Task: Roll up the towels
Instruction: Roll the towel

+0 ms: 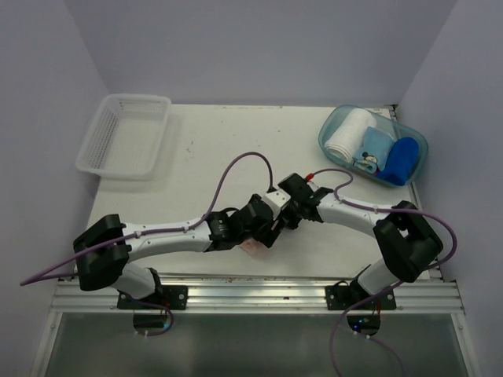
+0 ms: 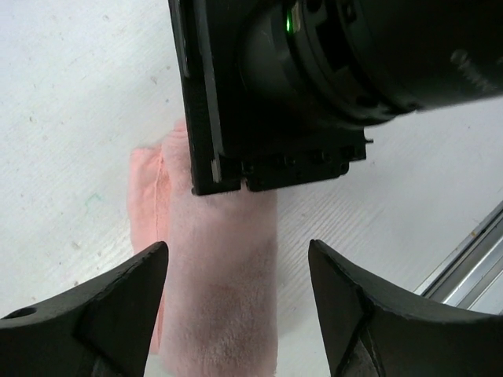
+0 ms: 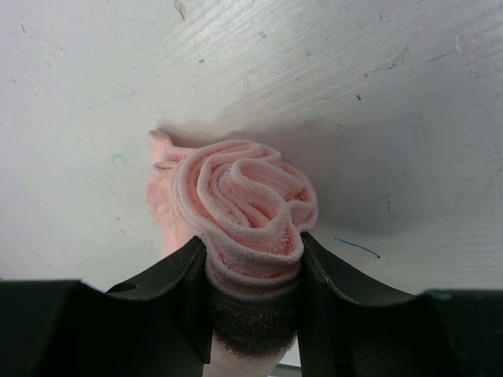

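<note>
Pink towel (image 3: 244,196), rolled up, lies on the near tabletop (image 1: 196,157). The left tool (image 2: 237,250) hangs over it, spread apart. The right tool (image 3: 251,245) squeezes its end. A tug could unroll it. The blue towel (image 1: 402,161) sits far right.

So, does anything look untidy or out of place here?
Yes. The pink towel in the right gripper is rolled unevenly: its spiral is wavy, and a loose flap sticks out at one side, flat on the table.
</note>
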You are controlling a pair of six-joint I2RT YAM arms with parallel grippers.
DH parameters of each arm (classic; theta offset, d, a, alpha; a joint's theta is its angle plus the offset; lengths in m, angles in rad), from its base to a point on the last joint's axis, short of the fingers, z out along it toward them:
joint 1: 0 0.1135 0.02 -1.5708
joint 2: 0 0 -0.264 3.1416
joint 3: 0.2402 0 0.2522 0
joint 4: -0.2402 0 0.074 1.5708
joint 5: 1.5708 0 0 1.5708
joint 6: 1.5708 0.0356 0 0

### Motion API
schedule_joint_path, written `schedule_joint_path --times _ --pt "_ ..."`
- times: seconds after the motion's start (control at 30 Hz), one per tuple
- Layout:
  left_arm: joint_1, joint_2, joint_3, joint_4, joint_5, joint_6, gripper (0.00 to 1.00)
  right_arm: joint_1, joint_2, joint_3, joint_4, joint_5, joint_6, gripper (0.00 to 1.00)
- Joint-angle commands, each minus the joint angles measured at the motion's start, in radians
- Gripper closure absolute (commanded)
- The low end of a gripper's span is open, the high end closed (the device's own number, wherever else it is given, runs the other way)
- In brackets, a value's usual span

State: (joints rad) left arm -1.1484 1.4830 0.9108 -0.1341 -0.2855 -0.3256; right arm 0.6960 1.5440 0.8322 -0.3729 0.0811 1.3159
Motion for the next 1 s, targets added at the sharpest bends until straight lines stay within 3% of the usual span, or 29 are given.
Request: schedule_joint_path --times 0.0,0.23,0.6,0.8,0.87,0.97 --pt "-0.022 -0.024 -0.072 -0.081 -0.011 0.003 0.25 0.011 0.008 0.044 -0.034 0.026 -0.017 0.6" --pt "-0.022 -0.11 -0.171 -0.01 0.0 -0.016 0.22 0.01 0.007 0.047 -0.038 0.028 -0.018 0.6" --pt "-0.023 -0.078 -0.171 0.002 0.023 -0.021 0.21 0.01 0.007 0.062 -0.047 0.029 -0.023 0.6" --pt "-0.036 -0.009 -0.142 -0.036 -0.049 -0.052 0.35 0.01 0.008 0.074 -0.05 0.029 -0.029 0.6" --pt "-0.036 -0.007 -0.141 -0.041 -0.058 -0.058 0.46 0.01 0.007 0.076 -0.049 0.026 -0.035 0.58" --pt "-0.024 -0.033 -0.145 -0.026 0.005 -0.061 0.64 0.01 -0.002 0.076 -0.044 0.026 -0.049 0.46"
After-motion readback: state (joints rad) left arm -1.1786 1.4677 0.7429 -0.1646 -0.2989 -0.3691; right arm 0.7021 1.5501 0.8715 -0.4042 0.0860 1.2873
